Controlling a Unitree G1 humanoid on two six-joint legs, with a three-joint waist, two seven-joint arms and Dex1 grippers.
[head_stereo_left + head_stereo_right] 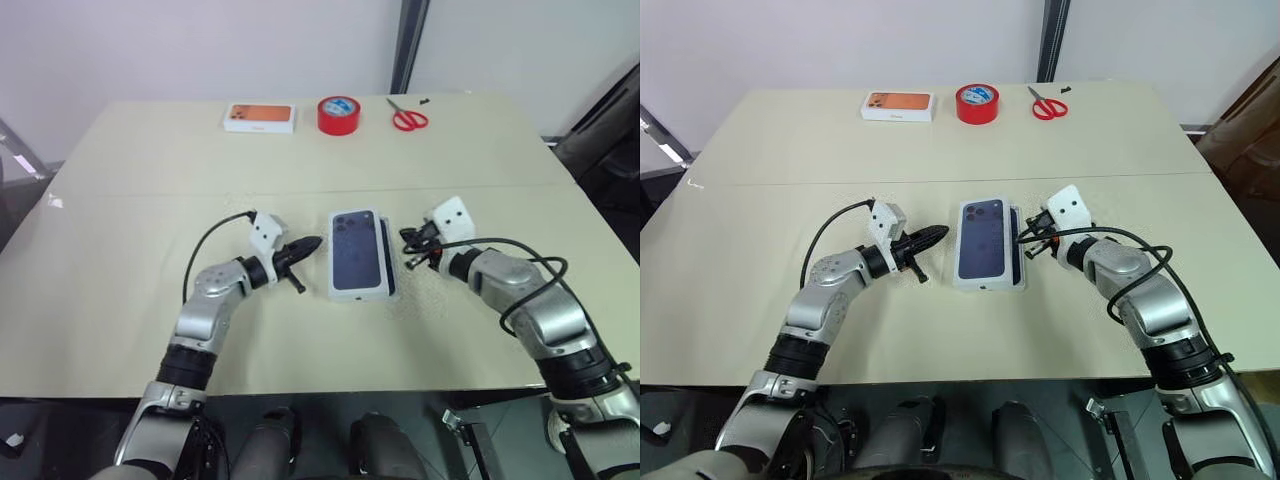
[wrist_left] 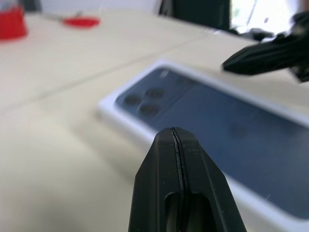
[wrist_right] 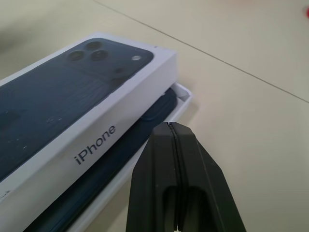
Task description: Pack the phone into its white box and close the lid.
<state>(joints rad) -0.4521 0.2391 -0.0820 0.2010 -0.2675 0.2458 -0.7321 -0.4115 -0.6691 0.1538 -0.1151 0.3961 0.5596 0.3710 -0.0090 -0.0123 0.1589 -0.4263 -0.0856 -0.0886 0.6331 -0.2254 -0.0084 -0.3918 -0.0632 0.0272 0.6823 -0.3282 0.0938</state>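
Right wrist view: your lid sits askew on the white box, phone showing beneath.
Left gripper: closed, empty.
Right gripper: closed, empty.

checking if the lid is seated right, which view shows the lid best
The right wrist view: the lid sits askew, its side wall overhanging the phone in the white box. The eye views show its printed top from above; the left wrist view shows that top blurred.
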